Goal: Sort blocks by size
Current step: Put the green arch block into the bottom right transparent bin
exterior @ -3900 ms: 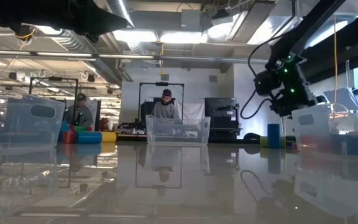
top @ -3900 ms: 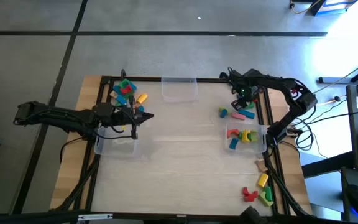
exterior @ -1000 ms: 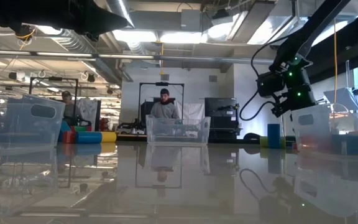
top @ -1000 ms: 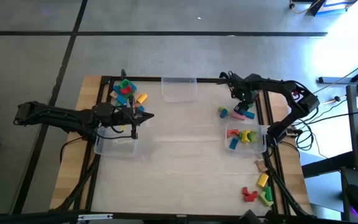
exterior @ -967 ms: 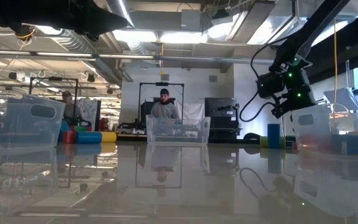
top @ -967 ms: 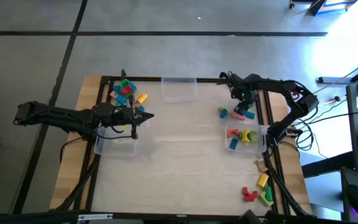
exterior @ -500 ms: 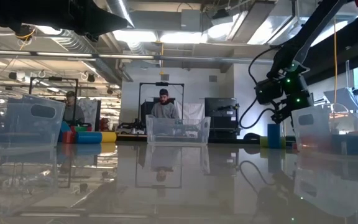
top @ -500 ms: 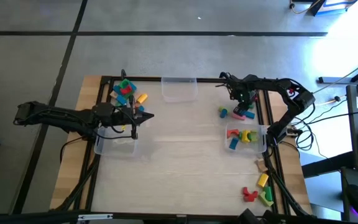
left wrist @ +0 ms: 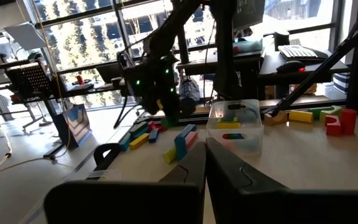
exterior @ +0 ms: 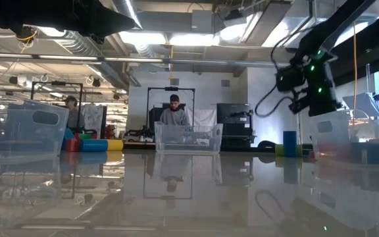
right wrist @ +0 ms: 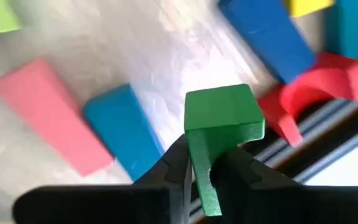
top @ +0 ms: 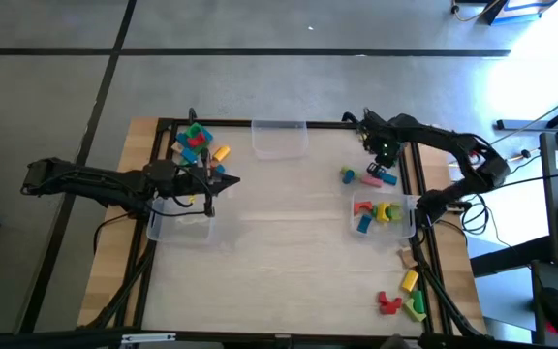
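Clearly the right gripper (right wrist: 205, 163) has its fingers clamped on a green block (right wrist: 219, 127), held above the loose blocks (top: 368, 175) near the table's far right edge — a pink bar (right wrist: 51, 115), a blue block (right wrist: 124, 137) and a red arch (right wrist: 316, 87) lie on the table beneath it. In the high view the gripper (top: 384, 155) hangs just beyond that cluster, with a clear bin (top: 384, 215) already holding a few blocks close by on the near side.

To do this step well, I would judge that the grip needs watching: the fingers pinch only the block's lower part, so a quick swing could twist it loose. Lift straight up first, clear the red arch, then carry it level to whichever bin suits its size and lower it inside the rim before letting go — dropping from height risks a bounce out.

The left gripper (left wrist: 205, 163) waits pressed together over the bin (top: 180, 221) on the left, beside another heap of blocks (top: 200, 145). More blocks (top: 403, 296) lie at the near right corner.

No brand, label or writing can be read anywhere.
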